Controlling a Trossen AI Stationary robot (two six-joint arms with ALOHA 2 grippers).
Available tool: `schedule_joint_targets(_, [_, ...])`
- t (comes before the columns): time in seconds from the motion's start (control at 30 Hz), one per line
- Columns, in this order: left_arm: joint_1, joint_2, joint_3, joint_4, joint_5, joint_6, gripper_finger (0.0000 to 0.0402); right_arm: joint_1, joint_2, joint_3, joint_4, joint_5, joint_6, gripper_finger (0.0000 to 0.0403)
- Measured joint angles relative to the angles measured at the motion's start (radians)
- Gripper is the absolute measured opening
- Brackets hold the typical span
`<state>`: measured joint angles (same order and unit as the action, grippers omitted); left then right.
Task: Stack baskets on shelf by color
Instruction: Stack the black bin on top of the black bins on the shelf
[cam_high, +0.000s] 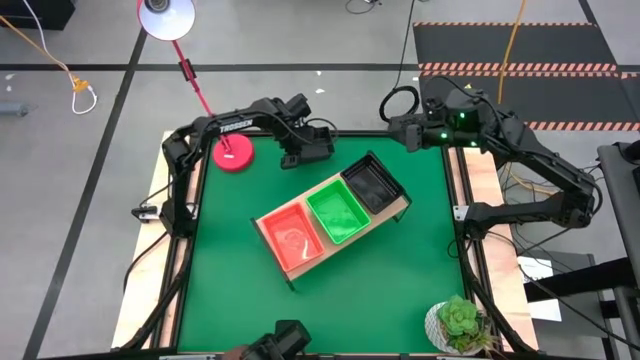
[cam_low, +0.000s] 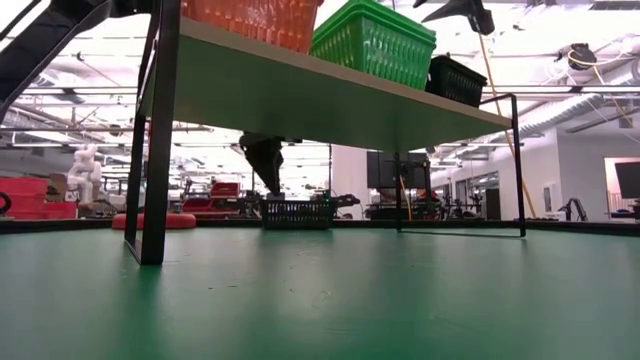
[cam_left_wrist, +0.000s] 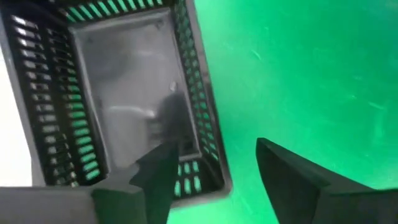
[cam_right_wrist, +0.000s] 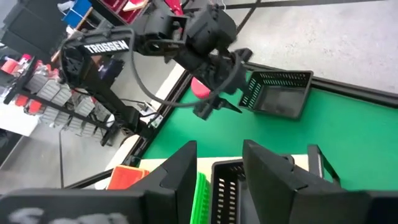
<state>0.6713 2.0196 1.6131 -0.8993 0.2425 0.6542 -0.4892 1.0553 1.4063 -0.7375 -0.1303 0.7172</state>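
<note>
The shelf (cam_high: 402, 206) stands slantwise mid-table and carries an orange-red basket (cam_high: 295, 240), a green one (cam_high: 335, 212) and a black one (cam_high: 372, 185) side by side. Another black basket (cam_right_wrist: 277, 93) rests flat on the green mat behind the shelf, near the far edge. My left gripper (cam_left_wrist: 214, 146) hangs open over one end of it, pointing steeply down. One finger (cam_left_wrist: 158, 177) is above the basket's inside, the other (cam_left_wrist: 292, 180) above the mat outside, and neither shows contact. My right gripper (cam_right_wrist: 219, 146) is open and empty, raised above the far right of the table.
A red lamp base (cam_high: 232, 153) sits on the mat just left of my left gripper, and its stem leans off to the far left. A potted plant (cam_high: 458, 325) stands at the near right corner. Bare green mat (cam_high: 400, 290) lies in front of the shelf.
</note>
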Motion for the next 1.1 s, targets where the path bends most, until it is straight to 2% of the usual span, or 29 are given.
schedule_joint_targets(0.33, [-0.008, 0.069, 0.0, 0.029, -0.016, -0.031, 0.0149, 0.0, 0.026, 0.0, 0.049, -0.002, -0.039, 0.0125])
schedule_joint_targets(0.4, [-0.012, 0.072, 0.0, 0.028, -0.049, -0.035, 0.013, 0.0, 0.027, 0.0, 0.062, -0.003, -0.04, 0.0125])
schedule_joint_targets(0.5, [-0.022, 0.072, 0.0, 0.039, -0.099, -0.019, 0.0078, 0.0, 0.026, 0.0, 0.077, -0.004, -0.04, 0.0125])
schedule_joint_targets(0.6, [-0.025, 0.072, 0.0, 0.035, -0.104, 0.002, 0.0018, 0.0, 0.027, 0.0, 0.08, -0.004, -0.035, 0.0125])
schedule_joint_targets(0.73, [-0.031, 0.064, 0.0, 0.027, -0.117, 0.002, 0.0016, 0.0, 0.027, 0.0, 0.08, -0.003, -0.016, 0.0125])
schedule_joint_targets(0.87, [-0.046, -0.029, -0.001, -0.005, -0.141, 0.001, 0.0008, 0.0, 0.043, 0.012, 0.083, 0.015, 0.008, 0.0125])
schedule_joint_targets(1.1, [-0.11, -0.234, 0.0, -0.016, -0.221, 0.063, 0.0007, 0.013, 0.205, 0.153, 0.073, 0.025, -0.154, 0.0125])
